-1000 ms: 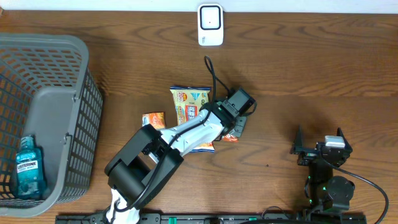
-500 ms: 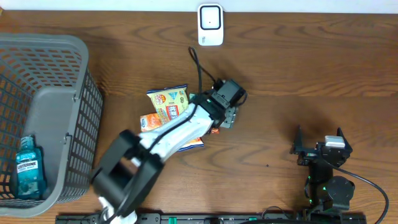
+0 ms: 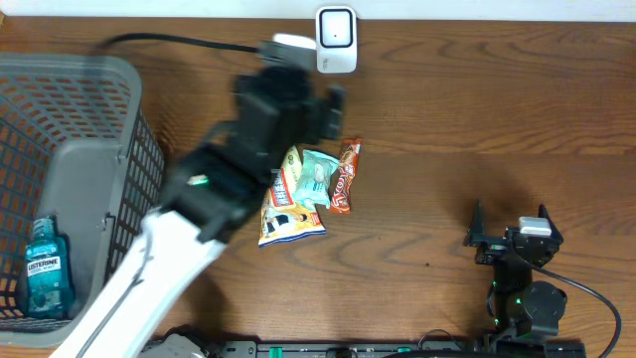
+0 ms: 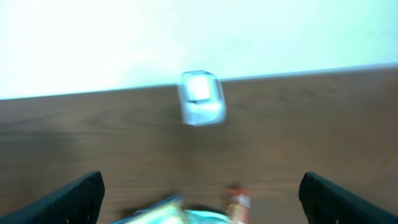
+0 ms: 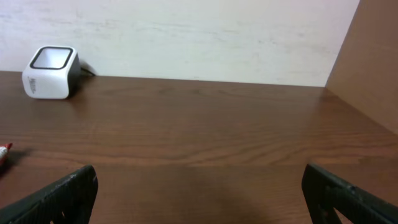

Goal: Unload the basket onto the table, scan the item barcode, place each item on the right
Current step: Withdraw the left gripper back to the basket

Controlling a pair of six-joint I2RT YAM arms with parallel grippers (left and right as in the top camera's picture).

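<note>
Both the left gripper (image 4: pixel 202 186) and the right gripper (image 5: pixel 199 180) have jaws spread and empty, and the snack packets (image 3: pixel 293 214) lie mid-surface, short of the scanner (image 3: pixel 336 40) at the far edge, so seemingly no scan is under way: a packet has yet to be lifted and presented.

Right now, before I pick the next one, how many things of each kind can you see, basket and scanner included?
Snack packets: 3 (yellow bag, teal packet, orange bar)
Mouthwash bottle: 1, inside the basket
Basket: 1
Scanner: 1
Total: 6 visible; anything under the left arm is hidden.
</note>
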